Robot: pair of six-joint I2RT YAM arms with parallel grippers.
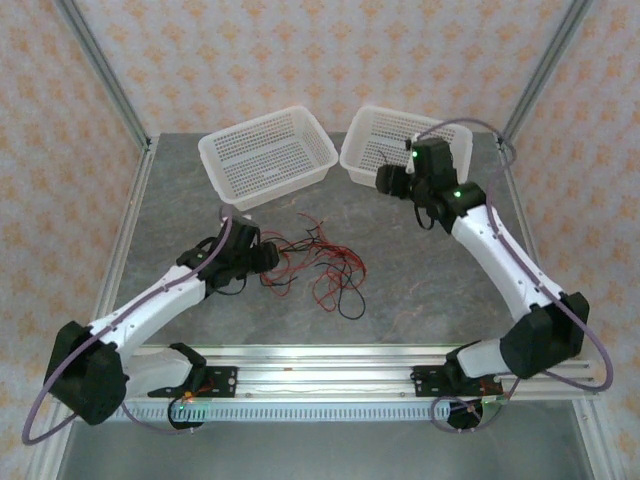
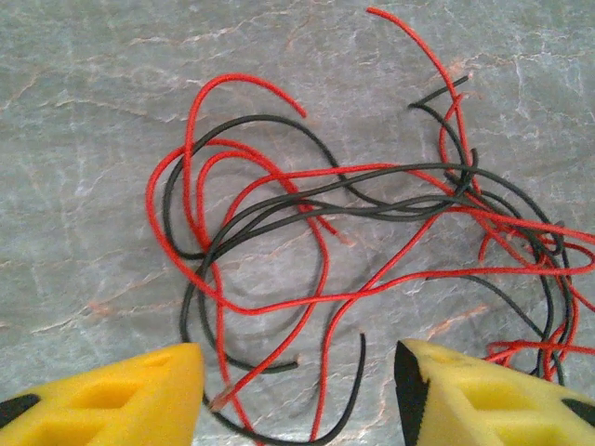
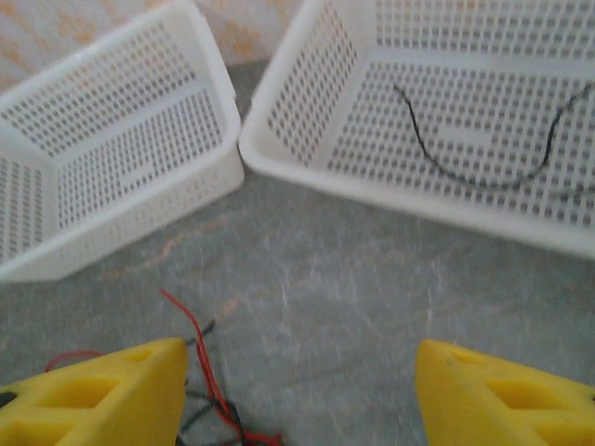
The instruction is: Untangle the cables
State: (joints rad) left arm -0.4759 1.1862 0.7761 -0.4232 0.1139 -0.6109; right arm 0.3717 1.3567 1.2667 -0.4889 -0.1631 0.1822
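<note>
Sprawling tangled — thin red, black cables point(image 2: 462, 181); left, right jaws apart, gripping nothing.

At the far side of the grey marbled table point(image 1: 420, 290) stand two white perforated plastic baskets, the left basket point(image 1: 285, 188) and the right basket point(image 1: 380, 135), side by side and just apart. A thin black wire point(image 3: 483, 181) lies in the right one. The tangle of red and black cables point(image 1: 320, 265) lies nearer (left of centre).

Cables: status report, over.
Left pincer open, low over cables, strands below its fingers. Right pincer open, empty, facing right basket; one black cable inside. Red and black tangle on table.
</note>
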